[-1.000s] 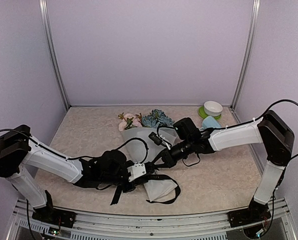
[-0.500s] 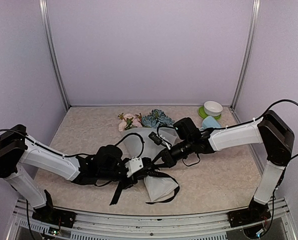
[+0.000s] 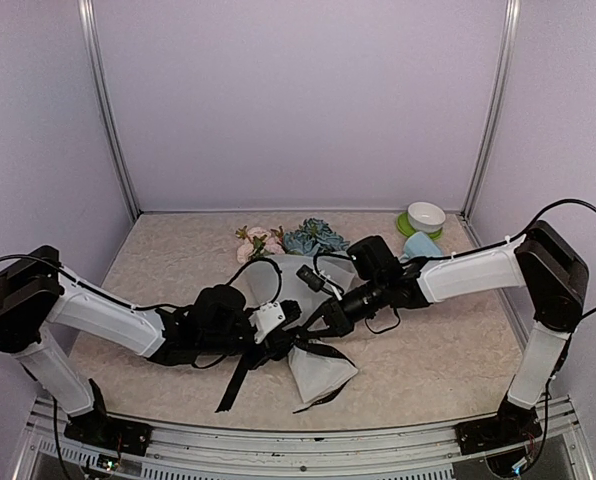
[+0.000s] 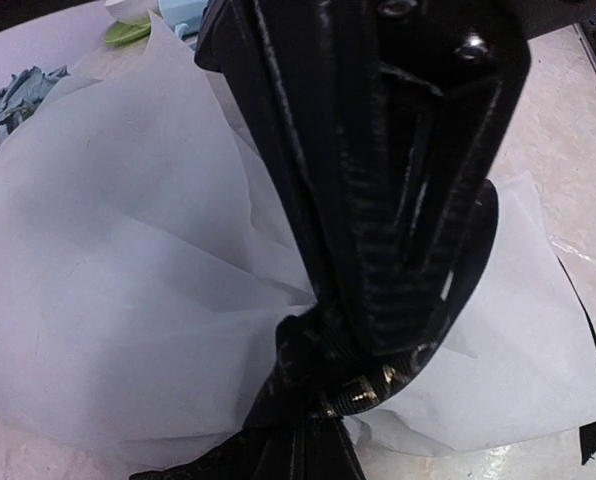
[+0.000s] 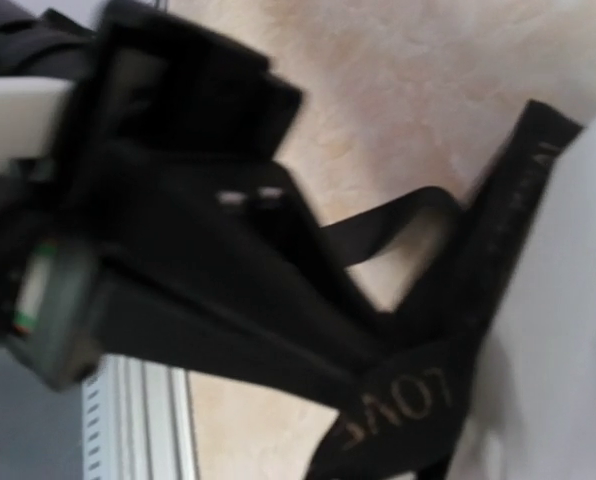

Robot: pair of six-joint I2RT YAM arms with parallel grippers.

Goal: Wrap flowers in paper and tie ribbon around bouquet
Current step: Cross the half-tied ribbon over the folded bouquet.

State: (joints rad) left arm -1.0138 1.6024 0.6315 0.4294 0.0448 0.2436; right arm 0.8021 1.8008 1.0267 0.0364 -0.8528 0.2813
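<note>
The bouquet lies on the table, its pink and blue flowers [image 3: 278,240] at the far end. The frosted paper [image 3: 323,372] narrows and then flares toward the near edge. The black ribbon [image 3: 236,385] is cinched round the narrow waist, with one tail trailing toward the near left. My left gripper [image 3: 288,338] is at that waist, shut on the ribbon. In the left wrist view the ribbon [image 4: 308,400] bunches into a knot against the paper [image 4: 128,280]. My right gripper [image 3: 323,318] is close beside it, shut on a lettered stretch of ribbon [image 5: 403,400].
A white bowl [image 3: 426,215] on a green plate [image 3: 408,228] and a blue mug [image 3: 421,246] stand at the back right, near my right forearm. A metal rail [image 3: 298,440] runs along the near edge. Walls close in the left, right and back.
My left gripper has shut and shifted slightly away from the near edge. The wide ribbon loop that lay round the paper's near end has drawn a little closer to it but is still loose.
</note>
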